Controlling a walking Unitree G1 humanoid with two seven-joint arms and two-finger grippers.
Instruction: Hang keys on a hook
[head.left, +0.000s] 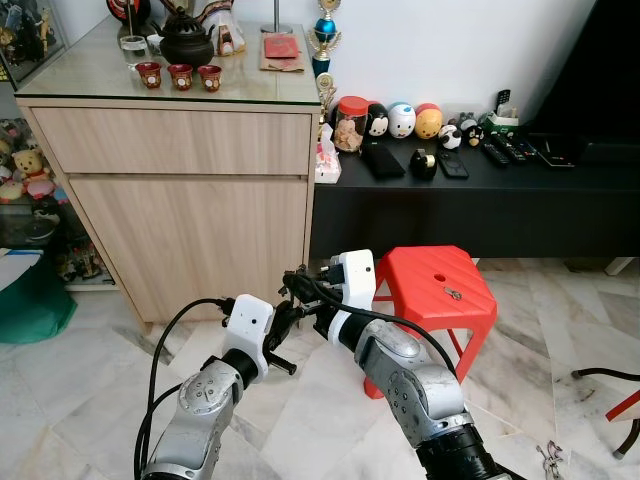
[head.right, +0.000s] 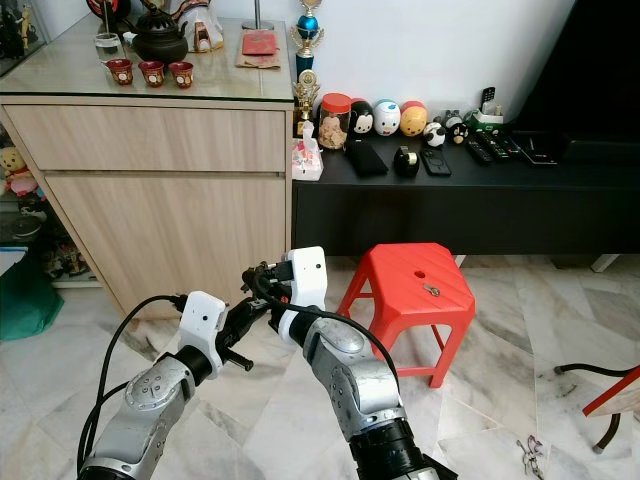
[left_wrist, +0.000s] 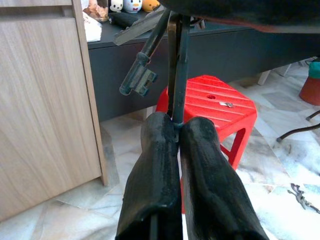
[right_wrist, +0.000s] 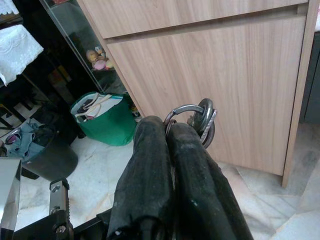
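Pale wood fronts the cabinet (head.left: 185, 200) at the left of the head views, with small red cups (head.left: 179, 75) and a dark teapot (head.left: 187, 42) on its glass top. Before its lower door the two silver arms meet. The left gripper (head.left: 283, 335) reaches up and rightward; its wrist view shows the two black fingers (left_wrist: 155, 165) pressed together, pinching thin dark metal shafts that rise from between their tips, and an old-style key (left_wrist: 139, 75) with a toothed bit slanting off beside them. The head views are too small and cluttered to show that key clearly. Just right of it, the right gripper (head.left: 298, 283) points leftward toward the cabinet; its wrist view shows its fingers (right_wrist: 185, 150) closed as well, clamped on a metal ring (right_wrist: 192, 117) with flat round pieces hanging against the wood door. So both grippers have hold of the keys (head.right: 262, 283), which hang in the air between them. That same wrist view takes in a green bag (right_wrist: 102, 117) on the floor. Farther right stands a red plastic stool (head.left: 437, 290) with a small metal object (head.left: 453, 293) lying on its seat, and behind it a long black bench (head.left: 470, 200) carrying round toy figures (head.left: 402, 120) and remotes (head.left: 505, 152).
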